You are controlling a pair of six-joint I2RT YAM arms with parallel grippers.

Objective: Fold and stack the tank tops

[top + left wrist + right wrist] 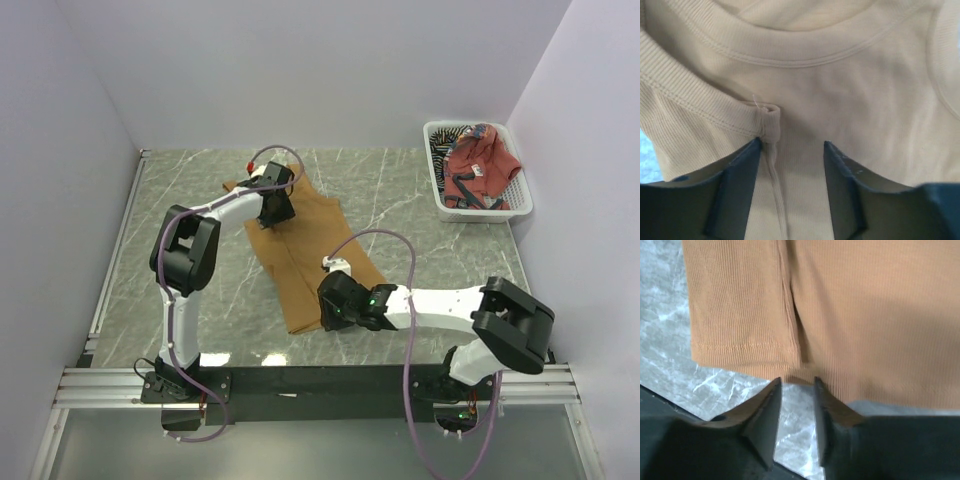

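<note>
The mustard-tan tank top (300, 250) lies flat mid-table (430, 250), its long axis running from the neckline at the far left to the hem at the near right.

The left arm reaches far and bends down over the neck end. The left gripper (792, 145) has its jaws apart over a strap seam and pinches nothing.

The right arm stretches leftward along the near edge. The right gripper (797, 382) sits just off the hem, its jaws narrowly parted and bare marble showing between them.

From above, both grippers cover parts of the cloth.

In the white basket (520, 205) at the far right, the brick-red tank top (480, 165) is crumpled over the striped tank top (450, 135), which is mostly hidden.
</note>
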